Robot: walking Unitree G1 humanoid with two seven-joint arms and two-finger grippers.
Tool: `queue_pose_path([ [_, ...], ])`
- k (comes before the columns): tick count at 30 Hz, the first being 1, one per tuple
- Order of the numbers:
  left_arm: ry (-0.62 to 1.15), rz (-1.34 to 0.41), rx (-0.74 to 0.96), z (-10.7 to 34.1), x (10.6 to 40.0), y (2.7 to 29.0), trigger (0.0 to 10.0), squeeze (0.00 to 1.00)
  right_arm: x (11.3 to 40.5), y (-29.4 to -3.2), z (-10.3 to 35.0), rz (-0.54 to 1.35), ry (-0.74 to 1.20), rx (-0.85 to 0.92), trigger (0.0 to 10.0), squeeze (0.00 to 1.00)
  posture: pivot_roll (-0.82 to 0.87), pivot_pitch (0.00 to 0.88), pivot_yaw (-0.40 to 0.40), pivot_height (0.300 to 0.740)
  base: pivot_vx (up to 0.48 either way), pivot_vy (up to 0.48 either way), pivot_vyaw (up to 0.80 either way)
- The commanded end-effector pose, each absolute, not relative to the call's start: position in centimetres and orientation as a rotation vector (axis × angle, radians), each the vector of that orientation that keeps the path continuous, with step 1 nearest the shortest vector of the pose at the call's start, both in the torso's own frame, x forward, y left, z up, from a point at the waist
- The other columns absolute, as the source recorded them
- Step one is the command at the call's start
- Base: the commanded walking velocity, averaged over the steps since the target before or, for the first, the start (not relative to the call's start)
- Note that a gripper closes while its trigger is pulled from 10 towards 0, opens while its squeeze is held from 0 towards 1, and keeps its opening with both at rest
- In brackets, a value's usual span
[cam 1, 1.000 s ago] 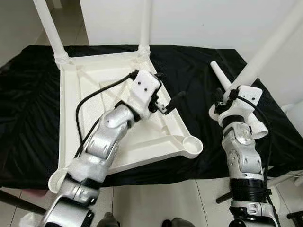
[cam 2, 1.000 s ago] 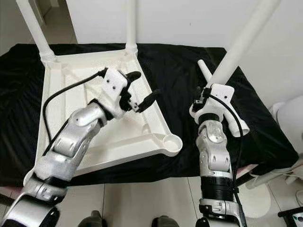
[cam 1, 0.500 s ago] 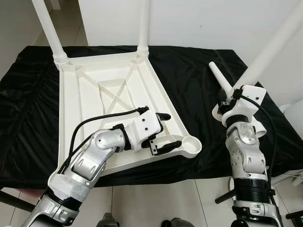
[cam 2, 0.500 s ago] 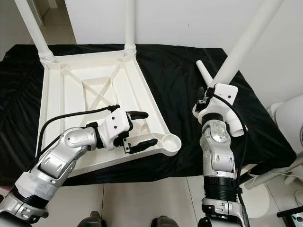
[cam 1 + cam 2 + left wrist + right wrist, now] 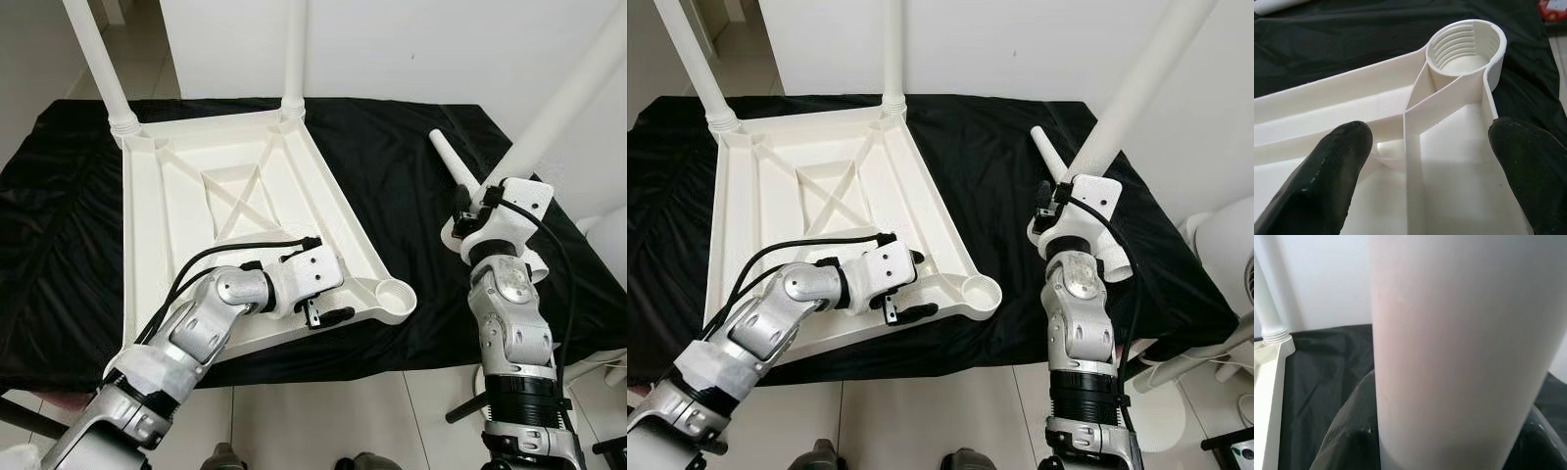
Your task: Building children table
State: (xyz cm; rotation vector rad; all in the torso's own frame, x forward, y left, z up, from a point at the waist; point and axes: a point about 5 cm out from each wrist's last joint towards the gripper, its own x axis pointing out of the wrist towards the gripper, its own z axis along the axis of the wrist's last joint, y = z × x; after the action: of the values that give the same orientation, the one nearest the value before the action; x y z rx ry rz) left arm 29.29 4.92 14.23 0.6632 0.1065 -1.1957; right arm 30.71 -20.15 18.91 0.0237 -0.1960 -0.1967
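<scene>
Looking along the left gripper (image 5: 1425, 161), its wrist camera catches the threaded socket (image 5: 1465, 45) just ahead, fingers (image 5: 1327, 171) spread wide over a rib of the upside-down table (image 5: 176, 196). Right gripper (image 5: 468, 208) is clamped on a white leg (image 5: 563, 103), raised beside the table.

White tabletop (image 5: 186, 215), white legs (image 5: 563, 98). Black cloth (image 5: 392, 186) beneath. Silver arms, black fingers (image 5: 1332, 171). Red patch (image 5: 1552, 9), upper right of left wrist view.
</scene>
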Motion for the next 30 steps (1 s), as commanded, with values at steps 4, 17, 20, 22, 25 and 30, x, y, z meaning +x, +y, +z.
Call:
queue_pose_path([
  [4, 0.147, -0.928, 0.763, 12.5, 30.9, 5.5, 10.0, 0.0, 30.4, -20.4, 18.9, -0.214, -0.19, 0.024, 10.0, 0.0, 0.01, 0.0, -0.023, 0.74, 0.0, 0.0, 0.0],
  [17, 0.091, -0.967, 0.779, 12.6, 30.3, 0.6, 10.0, 0.0, 30.2, -20.1, 18.7, -0.209, -0.183, 0.023, 10.0, 0.0, -0.01, 0.0, -0.016, 0.74, 0.0, 0.0, 0.0],
  [20, 0.086, -0.978, 0.772, 12.6, 30.1, 0.2, 10.0, 0.0, 30.2, -20.1, 18.7, -0.208, -0.182, 0.022, 10.0, 0.0, -0.01, 0.0, -0.015, 0.74, 0.0, 0.0, 0.0],
  [22, 0.083, -0.984, 0.769, 12.6, 30.0, 0.0, 10.0, 0.0, 30.1, -20.1, 18.6, -0.209, -0.182, 0.021, 10.0, 0.0, -0.01, 0.0, -0.015, 0.74, 0.0, 0.0, 0.0],
  [25, 0.069, -1.0, 0.764, 12.7, 29.6, -0.9, 10.0, 0.0, 30.1, -20.0, 18.6, -0.207, -0.179, 0.02, 10.0, 0.0, -0.01, 0.0, -0.013, 0.74, 0.0, 0.0, 0.0],
  [30, 0.062, -1.006, 0.767, 12.8, 29.5, -1.2, 10.0, 0.0, 30.0, -19.9, 18.6, -0.201, -0.177, 0.021, 10.0, 0.0, -0.01, 0.0, -0.013, 0.74, 0.0, 0.0, 0.0],
])
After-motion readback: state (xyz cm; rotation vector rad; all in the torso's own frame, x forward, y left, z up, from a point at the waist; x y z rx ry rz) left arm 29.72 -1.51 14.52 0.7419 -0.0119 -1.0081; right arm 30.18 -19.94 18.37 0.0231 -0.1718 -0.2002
